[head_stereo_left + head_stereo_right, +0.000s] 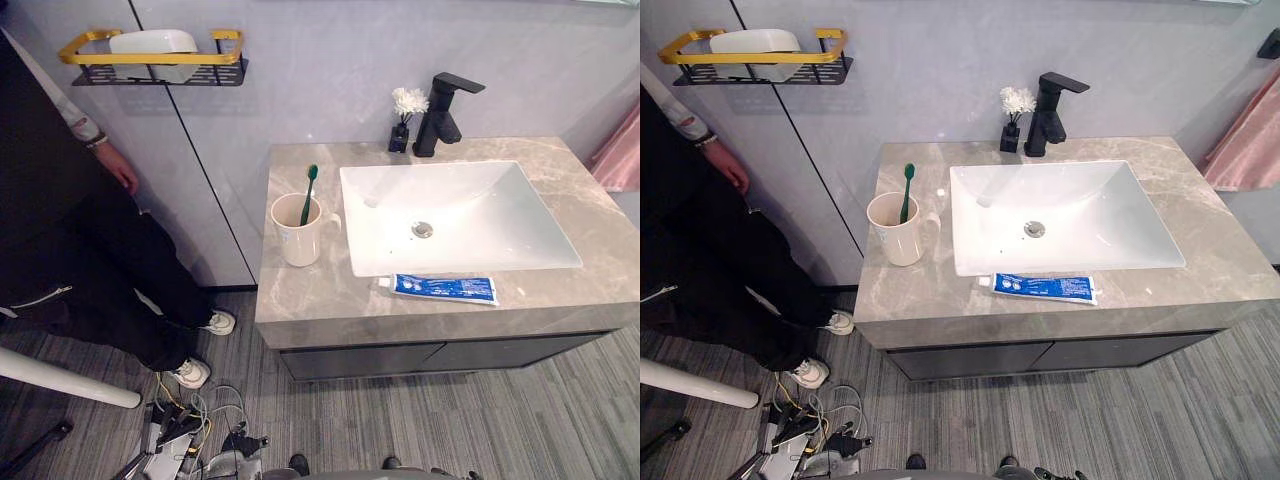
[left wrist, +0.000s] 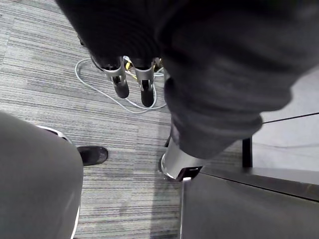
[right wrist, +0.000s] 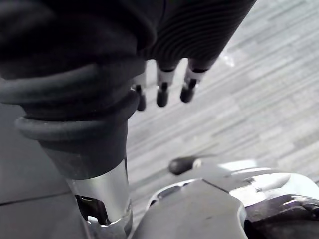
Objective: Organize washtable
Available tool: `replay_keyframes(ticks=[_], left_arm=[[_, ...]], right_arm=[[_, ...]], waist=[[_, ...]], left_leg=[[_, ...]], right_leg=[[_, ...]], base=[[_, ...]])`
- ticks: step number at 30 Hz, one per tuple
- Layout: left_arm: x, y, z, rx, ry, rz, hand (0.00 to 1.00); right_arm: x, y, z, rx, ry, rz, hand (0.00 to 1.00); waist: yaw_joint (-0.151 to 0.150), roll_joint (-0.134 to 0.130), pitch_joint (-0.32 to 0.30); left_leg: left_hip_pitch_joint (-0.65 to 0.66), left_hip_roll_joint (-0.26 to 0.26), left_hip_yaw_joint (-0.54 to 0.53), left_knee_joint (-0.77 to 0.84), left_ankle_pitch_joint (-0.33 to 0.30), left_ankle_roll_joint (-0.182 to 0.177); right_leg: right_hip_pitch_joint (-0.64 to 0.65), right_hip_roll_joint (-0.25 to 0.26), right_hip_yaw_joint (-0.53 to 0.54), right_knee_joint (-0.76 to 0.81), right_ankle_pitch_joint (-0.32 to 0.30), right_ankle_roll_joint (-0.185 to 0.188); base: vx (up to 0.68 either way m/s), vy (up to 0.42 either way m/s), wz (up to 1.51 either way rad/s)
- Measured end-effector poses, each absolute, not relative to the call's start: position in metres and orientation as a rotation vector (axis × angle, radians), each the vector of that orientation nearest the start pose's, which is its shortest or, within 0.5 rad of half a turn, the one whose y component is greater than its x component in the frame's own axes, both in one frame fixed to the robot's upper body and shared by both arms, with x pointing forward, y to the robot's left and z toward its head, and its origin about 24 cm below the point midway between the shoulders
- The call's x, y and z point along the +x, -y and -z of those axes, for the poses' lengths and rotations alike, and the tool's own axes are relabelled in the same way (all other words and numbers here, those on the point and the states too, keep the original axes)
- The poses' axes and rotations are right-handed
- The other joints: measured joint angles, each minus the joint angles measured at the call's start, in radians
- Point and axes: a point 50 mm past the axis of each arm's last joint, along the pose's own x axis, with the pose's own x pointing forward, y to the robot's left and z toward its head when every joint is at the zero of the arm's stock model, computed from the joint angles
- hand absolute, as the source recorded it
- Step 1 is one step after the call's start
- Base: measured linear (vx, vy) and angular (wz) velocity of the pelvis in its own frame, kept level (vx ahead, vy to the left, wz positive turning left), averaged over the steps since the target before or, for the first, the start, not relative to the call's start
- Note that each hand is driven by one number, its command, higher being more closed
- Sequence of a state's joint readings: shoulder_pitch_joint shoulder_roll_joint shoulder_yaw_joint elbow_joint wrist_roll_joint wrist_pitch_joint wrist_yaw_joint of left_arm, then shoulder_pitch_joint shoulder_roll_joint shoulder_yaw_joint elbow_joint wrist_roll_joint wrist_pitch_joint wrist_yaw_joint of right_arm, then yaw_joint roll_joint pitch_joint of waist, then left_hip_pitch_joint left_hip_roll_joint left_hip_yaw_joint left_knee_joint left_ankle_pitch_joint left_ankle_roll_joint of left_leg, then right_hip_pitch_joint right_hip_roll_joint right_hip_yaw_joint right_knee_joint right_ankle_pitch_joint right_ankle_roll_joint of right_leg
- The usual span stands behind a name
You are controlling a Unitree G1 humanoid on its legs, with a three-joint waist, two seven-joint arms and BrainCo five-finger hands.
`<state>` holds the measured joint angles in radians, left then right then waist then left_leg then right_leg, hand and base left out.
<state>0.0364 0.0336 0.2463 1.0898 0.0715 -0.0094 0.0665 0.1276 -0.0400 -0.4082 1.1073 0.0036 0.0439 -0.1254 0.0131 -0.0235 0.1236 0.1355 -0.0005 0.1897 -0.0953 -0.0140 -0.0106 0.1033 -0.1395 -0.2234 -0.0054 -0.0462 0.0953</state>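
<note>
A grey marbled washtable (image 1: 330, 295) is seen from above, with a white rectangular basin (image 1: 480, 200) sunk into it. A cream mug (image 1: 298, 238) is stood on the counter just beside the basin's left edge, and a green toothbrush (image 1: 309, 195) is leaned upright inside it. A tube of toothpaste (image 1: 445, 289) is laid flat along the front strip of the counter, just before the basin, its white cap turned toward the mug. Its label is blue with white print, too small to be made out. A black faucet (image 1: 440, 120) and a small dark vase of white flowers (image 1: 402, 125) are placed side by side behind the basin. A black wall shelf (image 1: 215, 72) with a yellow rim is fixed up to the left, with a white dish (image 1: 150, 45) set in it. A person in dark clothes (image 1: 70, 250) is stood at the left. The left hand (image 2: 121, 82) and the right hand (image 3: 163, 87) are each hung over the grey striped floor (image 1: 480, 420), fingers straight and loose, with nothing held.
</note>
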Motion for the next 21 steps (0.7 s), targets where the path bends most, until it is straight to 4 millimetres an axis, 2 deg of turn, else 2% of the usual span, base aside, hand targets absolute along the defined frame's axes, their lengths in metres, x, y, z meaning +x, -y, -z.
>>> replay_keyframes(ticks=[4,7,8,11,13,16,18,21], left_arm=[[0.1,-0.194,0.162,-0.009,-1.115,-0.273,0.0],[0.099,-0.196,0.162,-0.042,-1.112,-0.305,0.0],[0.098,-0.198,0.162,-0.054,-1.113,-0.321,0.0],[0.095,-0.202,0.163,-0.087,-1.114,-0.361,0.0],[0.092,-0.204,0.163,-0.111,-1.117,-0.387,0.0],[0.086,-0.208,0.164,-0.132,-1.125,-0.411,0.0],[0.085,-0.209,0.164,-0.138,-1.126,-0.422,0.0],[0.077,-0.209,0.166,-0.155,-1.149,-0.443,0.0]], right_arm=[[0.036,0.218,0.171,0.211,-1.273,0.636,0.0],[0.017,0.232,0.171,0.371,-1.269,0.847,0.0],[0.009,0.246,0.168,0.448,-1.226,0.979,0.0],[-0.006,0.277,0.158,0.566,-1.112,1.216,0.0],[-0.011,0.294,0.152,0.613,-1.032,1.318,0.0],[-0.01,0.311,0.144,0.706,-0.898,1.435,0.0],[-0.006,0.32,0.139,0.731,-0.82,1.468,0.0],[0.011,0.351,0.113,0.627,-0.646,1.477,0.0]], waist=[[-0.002,0.003,0.004],[-0.002,0.002,0.013],[-0.003,0.004,0.014],[-0.005,0.008,0.018],[-0.008,0.009,0.019],[-0.028,0.01,0.018],[-0.029,0.016,0.02],[-0.052,0.028,0.013]], left_leg=[[0.006,0.0,-0.001,0.001,0.0,0.0],[0.019,0.002,-0.003,0.001,0.0,-0.001],[0.019,0.003,0.0,0.001,-0.001,-0.002],[0.022,0.004,0.005,0.001,-0.002,-0.003],[0.027,0.009,0.008,0.001,-0.004,-0.006],[0.021,0.018,0.013,0.001,-0.009,-0.012],[0.016,0.022,0.027,0.001,-0.01,-0.013],[0.01,0.026,0.037,0.001,-0.014,-0.015]], right_leg=[[0.012,-0.001,-0.016,-0.005,0.0,0.0],[0.034,-0.001,-0.02,-0.014,0.0,0.0],[0.032,0.0,-0.017,-0.014,0.001,-0.001],[0.029,0.001,-0.006,-0.012,0.002,-0.001],[0.028,0.003,0.005,-0.01,0.002,-0.001],[0.023,0.01,0.014,-0.008,0.0,-0.002],[0.007,0.015,0.031,0.001,-0.001,-0.004],[-0.007,0.019,0.042,0.007,-0.004,-0.008]], base=[[-0.01,-0.011,0.05],[-0.03,-0.03,0.07],[-0.04,-0.024,-0.04],[-0.04,-0.022,-0.08],[-0.03,-0.032,-0.14],[-0.04,-0.049,-0.12],[-0.01,-0.034,-0.22],[0.02,-0.034,-0.12]])
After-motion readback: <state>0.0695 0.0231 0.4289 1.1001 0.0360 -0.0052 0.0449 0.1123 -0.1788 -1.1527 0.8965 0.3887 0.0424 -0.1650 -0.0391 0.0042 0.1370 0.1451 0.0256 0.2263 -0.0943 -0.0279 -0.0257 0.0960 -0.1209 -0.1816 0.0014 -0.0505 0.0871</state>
